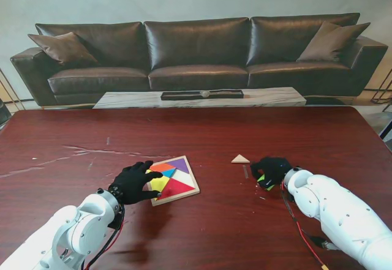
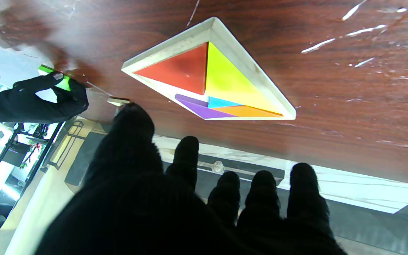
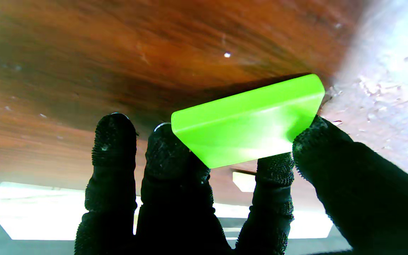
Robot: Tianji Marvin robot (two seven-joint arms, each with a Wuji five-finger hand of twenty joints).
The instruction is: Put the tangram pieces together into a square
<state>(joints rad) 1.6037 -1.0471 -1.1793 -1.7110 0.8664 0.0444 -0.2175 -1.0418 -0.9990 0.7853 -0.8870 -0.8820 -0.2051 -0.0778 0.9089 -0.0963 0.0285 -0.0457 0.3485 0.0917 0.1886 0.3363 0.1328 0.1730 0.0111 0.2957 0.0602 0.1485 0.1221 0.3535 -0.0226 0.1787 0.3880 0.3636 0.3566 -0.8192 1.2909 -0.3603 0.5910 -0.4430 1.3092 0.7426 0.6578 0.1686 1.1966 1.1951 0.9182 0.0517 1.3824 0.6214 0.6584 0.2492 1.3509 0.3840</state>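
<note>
A square wooden tray (image 1: pixel 191 181) (image 2: pixel 225 33) lies near the middle of the table, holding red (image 2: pixel 179 69), yellow (image 2: pixel 230 83), purple (image 2: pixel 198 108), blue and orange pieces. My left hand (image 1: pixel 133 182) (image 2: pixel 161 198) rests at the tray's left edge, fingers spread over it and holding nothing. Well right of the tray, my right hand (image 1: pixel 271 170) (image 3: pixel 204 184) is shut on a bright green piece (image 3: pixel 248 118) (image 1: pixel 262 179) (image 2: pixel 53 76), pinched between thumb and fingers just off the table. A bare wooden triangle (image 1: pixel 240 158) lies on the table left of that hand, a little farther from me.
The dark red table (image 1: pixel 92 135) has pale scratches at its left. A cable (image 1: pixel 300 233) runs along the right arm. Beyond the far edge stand a marble coffee table (image 1: pixel 122 100) and a black leather sofa (image 1: pixel 196 43).
</note>
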